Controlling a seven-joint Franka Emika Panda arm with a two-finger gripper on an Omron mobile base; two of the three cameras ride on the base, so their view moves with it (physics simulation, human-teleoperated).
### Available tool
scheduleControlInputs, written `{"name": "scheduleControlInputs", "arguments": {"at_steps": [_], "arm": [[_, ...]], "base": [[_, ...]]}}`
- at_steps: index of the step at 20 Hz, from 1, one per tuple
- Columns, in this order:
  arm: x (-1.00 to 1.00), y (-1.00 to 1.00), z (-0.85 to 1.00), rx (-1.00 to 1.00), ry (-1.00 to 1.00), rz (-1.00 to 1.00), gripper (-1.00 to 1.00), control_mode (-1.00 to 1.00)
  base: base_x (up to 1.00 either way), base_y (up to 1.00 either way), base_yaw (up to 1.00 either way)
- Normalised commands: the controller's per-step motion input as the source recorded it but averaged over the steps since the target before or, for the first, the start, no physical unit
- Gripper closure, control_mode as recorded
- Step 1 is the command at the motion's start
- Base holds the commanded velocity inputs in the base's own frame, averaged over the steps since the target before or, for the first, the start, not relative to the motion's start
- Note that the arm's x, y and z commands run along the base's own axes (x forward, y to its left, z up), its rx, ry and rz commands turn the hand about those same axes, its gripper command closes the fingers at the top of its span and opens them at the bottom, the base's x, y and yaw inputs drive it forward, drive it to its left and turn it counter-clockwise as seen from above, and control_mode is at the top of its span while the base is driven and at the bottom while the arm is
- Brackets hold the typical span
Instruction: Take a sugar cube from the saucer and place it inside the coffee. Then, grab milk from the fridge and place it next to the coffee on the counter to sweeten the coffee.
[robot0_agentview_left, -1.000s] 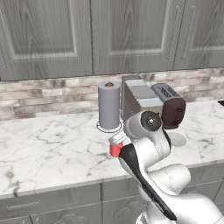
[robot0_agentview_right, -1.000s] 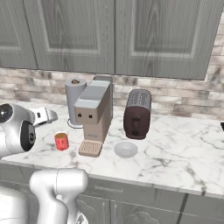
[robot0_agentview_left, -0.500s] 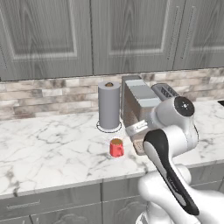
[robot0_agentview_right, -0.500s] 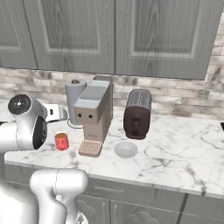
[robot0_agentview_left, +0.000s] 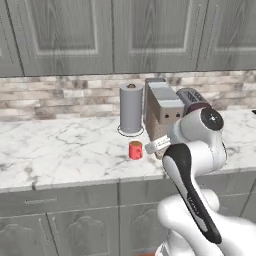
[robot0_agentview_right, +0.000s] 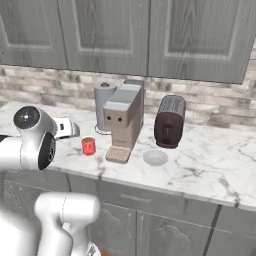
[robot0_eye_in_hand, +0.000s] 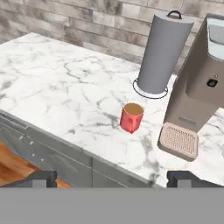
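The coffee (robot0_eye_in_hand: 131, 117), a small red mug of brown liquid, stands upright on the white marble tabletop (robot0_eye_in_hand: 61, 87), near its front edge. The saucer (robot0_agentview_right: 155, 157), round and pale, lies flat farther along that front edge.

Grey panelled wall cabinets (robot0_agentview_left: 100, 35) above; brick backsplash (robot0_agentview_left: 60, 97); wood floor (robot0_eye_in_hand: 13, 168) below.
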Motion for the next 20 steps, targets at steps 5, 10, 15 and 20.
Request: {"name": "scheduleControlInputs", "arguments": {"at_steps": [5,10,15,20], "arm": [[0.0,0.0,0.0,0.0,0.0,0.0,-1.0,1.0],[0.0,0.0,0.0,0.0,0.0,0.0,-1.0,1.0],[0.0,0.0,0.0,0.0,0.0,0.0,-1.0,1.0],[0.0,0.0,0.0,0.0,0.0,0.0,-1.0,1.0]], "base": [[-0.64,-0.02,0.61],[-0.13,0.04,0.98],[-0.01,0.0,1.0],[0.0,0.0,0.98]]}}
